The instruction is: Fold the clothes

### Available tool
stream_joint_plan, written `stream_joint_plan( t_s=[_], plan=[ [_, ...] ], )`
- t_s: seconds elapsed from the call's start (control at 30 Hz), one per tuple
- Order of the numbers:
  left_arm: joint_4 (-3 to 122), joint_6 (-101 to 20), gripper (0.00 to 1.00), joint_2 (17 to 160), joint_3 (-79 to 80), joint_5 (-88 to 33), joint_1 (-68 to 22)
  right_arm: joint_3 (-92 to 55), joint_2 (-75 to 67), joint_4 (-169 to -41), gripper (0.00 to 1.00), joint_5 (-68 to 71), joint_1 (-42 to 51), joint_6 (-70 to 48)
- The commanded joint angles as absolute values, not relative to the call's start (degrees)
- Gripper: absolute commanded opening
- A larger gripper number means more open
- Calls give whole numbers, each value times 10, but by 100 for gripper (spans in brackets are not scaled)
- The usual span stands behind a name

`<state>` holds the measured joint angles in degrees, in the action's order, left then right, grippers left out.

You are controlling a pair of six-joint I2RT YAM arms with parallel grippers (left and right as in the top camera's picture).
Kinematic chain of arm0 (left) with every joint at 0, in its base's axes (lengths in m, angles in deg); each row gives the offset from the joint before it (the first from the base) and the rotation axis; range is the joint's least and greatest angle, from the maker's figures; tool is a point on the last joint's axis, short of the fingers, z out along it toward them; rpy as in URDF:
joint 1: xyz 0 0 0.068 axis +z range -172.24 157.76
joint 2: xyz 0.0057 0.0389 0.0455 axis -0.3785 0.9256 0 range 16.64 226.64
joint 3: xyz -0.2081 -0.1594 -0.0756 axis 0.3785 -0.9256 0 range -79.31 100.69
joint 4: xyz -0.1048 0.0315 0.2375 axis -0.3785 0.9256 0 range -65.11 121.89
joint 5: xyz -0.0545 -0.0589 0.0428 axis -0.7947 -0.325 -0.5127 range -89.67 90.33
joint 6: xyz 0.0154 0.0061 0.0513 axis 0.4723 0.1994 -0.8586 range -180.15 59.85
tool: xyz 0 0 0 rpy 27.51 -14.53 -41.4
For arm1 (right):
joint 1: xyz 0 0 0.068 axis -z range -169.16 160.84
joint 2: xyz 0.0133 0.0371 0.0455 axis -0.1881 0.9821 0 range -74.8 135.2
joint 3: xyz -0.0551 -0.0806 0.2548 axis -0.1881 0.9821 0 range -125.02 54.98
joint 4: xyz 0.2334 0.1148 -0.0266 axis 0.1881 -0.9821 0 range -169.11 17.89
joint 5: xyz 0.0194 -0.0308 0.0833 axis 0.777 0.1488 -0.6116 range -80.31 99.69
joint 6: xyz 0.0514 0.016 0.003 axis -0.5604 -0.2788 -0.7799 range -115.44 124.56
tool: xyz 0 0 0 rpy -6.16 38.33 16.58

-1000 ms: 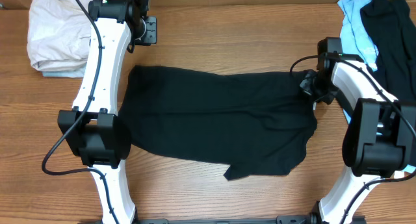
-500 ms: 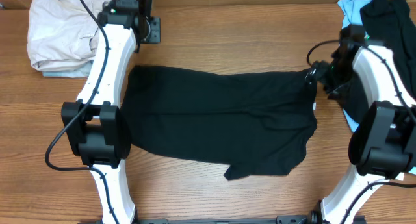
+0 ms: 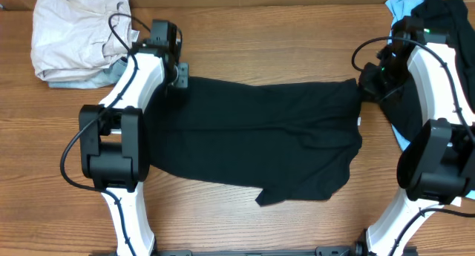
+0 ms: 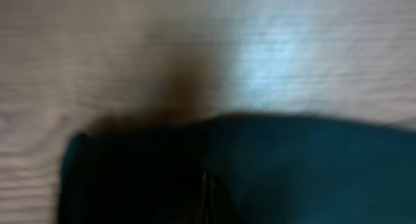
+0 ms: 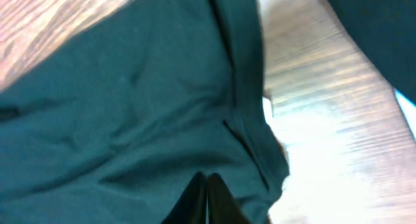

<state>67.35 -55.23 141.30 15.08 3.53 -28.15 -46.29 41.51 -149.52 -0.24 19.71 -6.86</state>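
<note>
A large plain black garment point(image 3: 252, 137) lies spread flat across the middle of the wooden table. A loose flap sticks out at its front edge. My left gripper point(image 3: 180, 76) is at the garment's back left corner. In the blurred left wrist view its fingers point(image 4: 208, 198) look closed over the dark cloth point(image 4: 292, 165). My right gripper point(image 3: 369, 87) is at the back right corner. In the right wrist view its fingers point(image 5: 207, 185) are pressed together just above the cloth point(image 5: 130, 107), near the hem and a small white tag point(image 5: 266, 108).
A beige garment point(image 3: 70, 33) sits bunched at the back left on a light blue piece point(image 3: 74, 81). At the back right lie a light blue garment point(image 3: 408, 26) and another black one point(image 3: 449, 48), under the right arm. The table's back edge is close behind.
My left gripper has come from the back edge down to the garment's back left corner. My right gripper has lifted almost straight up above the garment's back right corner. The garment has barely shifted.
</note>
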Motion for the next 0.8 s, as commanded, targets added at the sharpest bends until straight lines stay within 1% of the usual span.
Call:
stream_joint_plan(
  t_s=[0.0, 0.1, 0.2, 0.27, 0.33, 0.57, 0.77],
  plan=[
    [661, -548, 4, 1420, 114, 33, -278, -468, 410, -1471, 4, -9, 174, -65],
    [654, -548, 4, 1420, 105, 35, -278, -452, 411, -1435, 4, -9, 152, -65],
    [638, -548, 4, 1420, 105, 38, -278, -410, 411, -1375, 4, 2, 127, -79],
    [634, -548, 4, 1420, 105, 39, -278, -370, 411, -1343, 4, 29, 117, -107],
    [632, -548, 4, 1420, 105, 39, -277, -333, 411, -1318, 4, 30, 116, -107],
    [630, -430, 4, 1420, 105, 60, -260, -239, 411, -1227, 4, 39, 117, -128],
    [623, -419, 4, 1420, 105, 58, -259, -174, 412, -1111, 4, 48, 116, -136]
  ],
)
